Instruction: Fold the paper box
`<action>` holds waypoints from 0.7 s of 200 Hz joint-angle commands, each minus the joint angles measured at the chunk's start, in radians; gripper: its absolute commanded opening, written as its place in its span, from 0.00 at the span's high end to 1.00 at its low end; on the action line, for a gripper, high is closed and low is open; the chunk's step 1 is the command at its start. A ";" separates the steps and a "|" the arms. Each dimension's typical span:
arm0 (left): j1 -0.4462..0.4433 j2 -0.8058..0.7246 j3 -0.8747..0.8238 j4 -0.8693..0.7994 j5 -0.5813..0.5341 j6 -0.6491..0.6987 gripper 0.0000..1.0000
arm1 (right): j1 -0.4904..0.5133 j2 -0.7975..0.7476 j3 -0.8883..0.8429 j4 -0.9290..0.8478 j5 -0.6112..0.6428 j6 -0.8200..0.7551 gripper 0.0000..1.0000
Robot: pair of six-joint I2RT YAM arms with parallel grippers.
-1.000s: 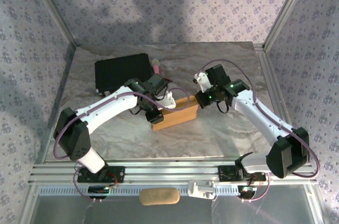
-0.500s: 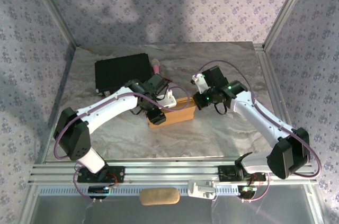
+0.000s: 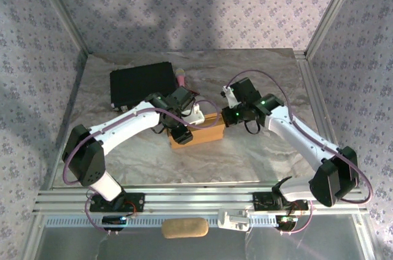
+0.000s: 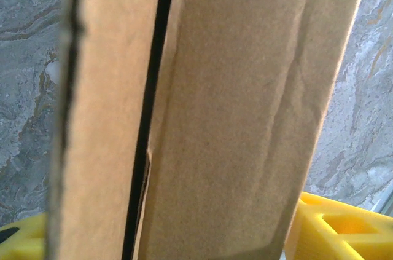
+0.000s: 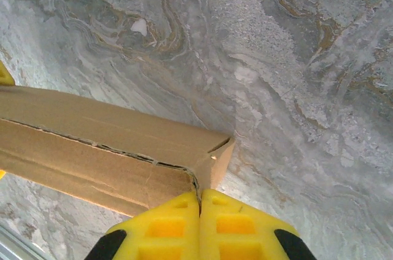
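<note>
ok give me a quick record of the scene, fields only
paper box: mid-table, between the two grippers
left gripper: fingers apart either side of the box, grip unclear
right gripper: shut, tips against the box's end corner
black case: far left, apart from the box
pink microphone: by the case's right end

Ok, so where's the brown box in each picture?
Top view: box near the centre, in front of the black case.
Left wrist view: box up close, running top to bottom through the middle.
Right wrist view: box on the left, with its corner near the bottom centre.
Shared landmark: the grey marble table lies under the box in all three.
</note>
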 commanded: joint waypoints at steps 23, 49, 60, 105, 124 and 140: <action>-0.006 -0.018 -0.011 0.007 -0.001 -0.012 0.38 | 0.033 0.016 0.029 -0.013 0.037 0.122 1.00; -0.006 -0.022 -0.015 0.010 -0.003 -0.015 0.39 | 0.045 0.013 0.024 -0.006 0.059 0.165 1.00; -0.006 -0.022 -0.015 0.013 -0.004 -0.017 0.40 | 0.051 0.011 0.022 -0.005 0.070 0.185 1.00; -0.010 -0.021 -0.016 0.019 -0.010 -0.021 0.40 | 0.052 -0.010 0.013 0.015 0.080 0.263 1.00; -0.014 -0.022 -0.015 0.020 -0.011 -0.024 0.40 | 0.052 -0.006 0.019 0.014 0.079 0.276 1.00; -0.015 -0.023 -0.014 0.020 -0.014 -0.025 0.40 | 0.053 -0.005 0.012 0.024 0.081 0.290 1.00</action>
